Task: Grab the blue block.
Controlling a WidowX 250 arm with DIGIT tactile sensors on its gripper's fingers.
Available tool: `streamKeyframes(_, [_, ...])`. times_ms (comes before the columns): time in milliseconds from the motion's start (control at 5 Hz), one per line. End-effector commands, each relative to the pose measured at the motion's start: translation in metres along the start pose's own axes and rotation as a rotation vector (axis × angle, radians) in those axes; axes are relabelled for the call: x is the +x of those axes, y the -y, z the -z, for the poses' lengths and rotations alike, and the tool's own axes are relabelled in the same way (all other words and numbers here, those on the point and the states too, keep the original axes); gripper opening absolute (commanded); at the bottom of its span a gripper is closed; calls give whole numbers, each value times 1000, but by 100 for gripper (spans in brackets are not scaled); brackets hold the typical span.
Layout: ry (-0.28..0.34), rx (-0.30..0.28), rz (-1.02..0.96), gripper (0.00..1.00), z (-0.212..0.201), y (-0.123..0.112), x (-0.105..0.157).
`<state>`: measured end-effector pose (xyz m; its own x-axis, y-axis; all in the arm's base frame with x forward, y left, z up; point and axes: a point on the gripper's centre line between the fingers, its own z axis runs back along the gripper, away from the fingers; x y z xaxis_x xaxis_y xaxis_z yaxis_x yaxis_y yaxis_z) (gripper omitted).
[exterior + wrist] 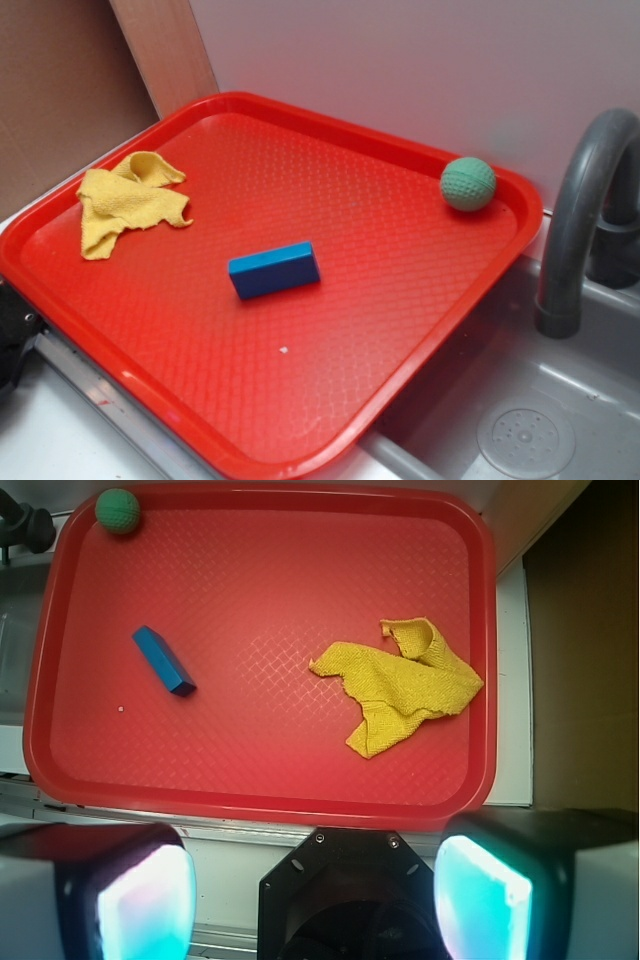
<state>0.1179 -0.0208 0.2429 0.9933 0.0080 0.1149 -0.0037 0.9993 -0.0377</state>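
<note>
Jaws spread wide, well short of the blue block [164,661] lying ahead-left.

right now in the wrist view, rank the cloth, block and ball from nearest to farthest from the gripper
1. Cloth, right half of the tray, nearest the gripper.
2. Block, left of centre, a bit farther.
3. Ball, far left corner, farthest.

Readable text: none in either view.
Block [275,269]: plain blue faces, no print or label.
Ball [468,184]: dimpled green surface, no lettering.
Tray [330,125]: embossed lattice only, no brand or number visible.
Cloth [128,200]: plain yellow, no tag seen.
Faucet [585,200]: plain grey, no markings.
</note>
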Motion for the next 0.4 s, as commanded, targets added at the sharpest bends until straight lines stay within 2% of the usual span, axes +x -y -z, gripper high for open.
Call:
streamKeyframes(0, [0, 0, 0, 100, 0, 0, 0])
streamKeyframes(200, [52, -55, 248, 100, 10, 20, 32])
